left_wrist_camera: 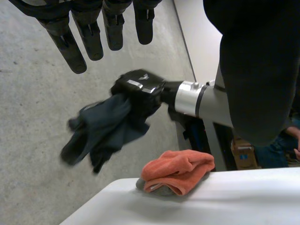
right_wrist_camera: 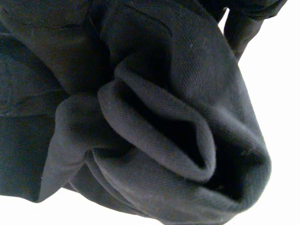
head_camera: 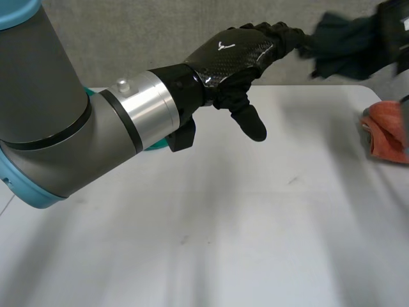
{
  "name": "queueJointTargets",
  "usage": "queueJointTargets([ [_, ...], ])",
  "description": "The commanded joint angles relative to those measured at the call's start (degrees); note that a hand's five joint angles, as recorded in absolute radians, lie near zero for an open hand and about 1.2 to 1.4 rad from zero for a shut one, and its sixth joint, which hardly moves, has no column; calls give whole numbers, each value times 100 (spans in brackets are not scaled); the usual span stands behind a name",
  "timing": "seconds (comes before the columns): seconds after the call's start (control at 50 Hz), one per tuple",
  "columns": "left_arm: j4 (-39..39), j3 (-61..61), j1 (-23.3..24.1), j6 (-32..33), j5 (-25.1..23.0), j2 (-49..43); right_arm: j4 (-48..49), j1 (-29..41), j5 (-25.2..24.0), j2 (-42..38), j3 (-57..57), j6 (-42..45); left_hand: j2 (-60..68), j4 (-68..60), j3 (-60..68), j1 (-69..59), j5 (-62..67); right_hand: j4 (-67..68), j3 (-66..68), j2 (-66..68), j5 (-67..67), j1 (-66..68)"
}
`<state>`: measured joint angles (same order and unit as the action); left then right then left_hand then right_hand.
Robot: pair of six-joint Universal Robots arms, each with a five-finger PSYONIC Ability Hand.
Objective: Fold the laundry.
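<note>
Where your dark cloth (left_wrist_camera: 101, 133) is: bunched and lifted in the air, above the orange cloth (left_wrist_camera: 180, 171) and beyond it, out past the table edge with the floor behind it.
dark cloth, shape: loose folds hanging down in a crumpled bundle, no flat panel to be seen.
right hand (left_wrist_camera: 138, 86): above the orange cloth, sitting on top of the dark bundle, which hangs from its underside.
right hand, state: you cannot tell how it holds; its own wrist view gives you close folds of dark cloth.
left hand (head_camera: 236, 57): raised, well to the left-arm side of the orange cloth and higher than it, reaching toward the dark cloth.
left hand, state: fingers (left_wrist_camera: 89, 37) straight and a little spread, nothing between them; thumb (head_camera: 252, 125) points down toward the table (head_camera: 192, 243).
left hand to dark cloth: from the head camera the fingertips meet the bundle's edge; from the left wrist they are apart from it.
orange cloth: loosely folded, lying at the table edge on a grey layer (left_wrist_camera: 157, 190), touched by neither hand.
left arm (head_camera: 57, 121): held up over the table, far from the orange cloth.
</note>
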<state>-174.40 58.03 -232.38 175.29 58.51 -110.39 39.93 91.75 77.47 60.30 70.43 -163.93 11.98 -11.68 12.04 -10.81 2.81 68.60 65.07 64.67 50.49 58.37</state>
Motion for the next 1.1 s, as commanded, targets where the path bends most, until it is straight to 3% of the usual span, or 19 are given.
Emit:
queueJointTargets([
  [0.02, -33, 50, 0, -74, 73, -26, 15, -1352, -714, -369, -583, -728, -198, 168, -204, 81, -281, 1140, 1493, 1533, 1951, 2163],
  [0.22, -42, 208, -18, -74, 73, -87, 357, -2485, -2287, -2187, -1040, -834, -198, 168, -204, 81, -281, 1140, 1493, 1533, 1951, 2163],
  [0.38, -59, 428, -18, -39, 64, -140, 411, -3066, -3535, -3076, -1233, -790, -198, 168, -204, 81, -281, 1140, 1493, 1533, 1951, 2163],
  [0.48, -59, 437, -18, -30, 73, -140, 402, -3084, -3537, -3121, -1374, -799, -198, 168, -204, 81, -281, 1140, 1493, 1533, 1951, 2163],
  [0.5, -59, 428, -18, -30, 73, -140, 393, -3076, -3537, -3095, -1366, -799, -198, 168, -204, 81, -281, -420, -67, -26, 391, 604],
  [0.52, -59, 428, -18, -30, 73, -140, 367, -3067, -3519, -2999, -1339, -807, -198, 168, -204, 81, -281, -4898, -4545, -4505, -4087, -3875],
  [0.54, -59, 428, -18, -30, 73, -140, 358, -3058, -3511, -2920, -1296, -807, -198, 168, -204, 81, -281, -5860, -5507, -5467, -5049, -4837],
  [0.66, -68, 384, -9, -47, 73, -88, 244, -3119, -3063, -1849, -716, -922, -198, 168, -204, 81, -281, -5860, -5507, -5467, -5049, -4837],
  [0.76, -59, 410, 8, -74, 82, -44, -807, -3356, -2580, -602, -48, -1019, -198, 168, -204, 81, -281, -5860, -5507, -5467, -5049, -4837],
  [0.82, -59, 437, 17, -74, 90, -26, -1345, -3471, -2447, -309, 23, -931, -198, 168, -204, 81, -281, -5860, -5507, -5467, -5049, -4837],
  [0.9, -42, 446, 17, -82, 99, 0, -2268, -3787, -1956, -151, -47, -247, -198, 168, -204, 81, -281, -5860, -5507, -5467, -5049, -4837],
  [0.96, -50, 437, 8, -74, 222, 53, -2945, -4016, -1184, 130, -284, 921, -198, 168, -204, 81, -281, -5860, -5507, -5467, -5049, -4837],
  [0.98, -59, 419, 8, -74, 283, 62, -3138, -4016, -712, 218, -459, 1463, -198, 168, -204, 81, -281, -5860, -5507, -5467, -5049, -4837],
  [1.04, -112, 297, -18, -65, 669, 132, -2992, -3964, -76, 298, -644, 1995, -198, 168, -204, 81, -281, -5860, -5507, -5467, -5049, -4837],
  [1.1, -340, -10, -97, -4, 1372, 229, -2325, -3412, 67, 438, -733, 1900, -198, 168, -204, 81, -281, -5860, -5507, -5467, -5049, -4837],
])
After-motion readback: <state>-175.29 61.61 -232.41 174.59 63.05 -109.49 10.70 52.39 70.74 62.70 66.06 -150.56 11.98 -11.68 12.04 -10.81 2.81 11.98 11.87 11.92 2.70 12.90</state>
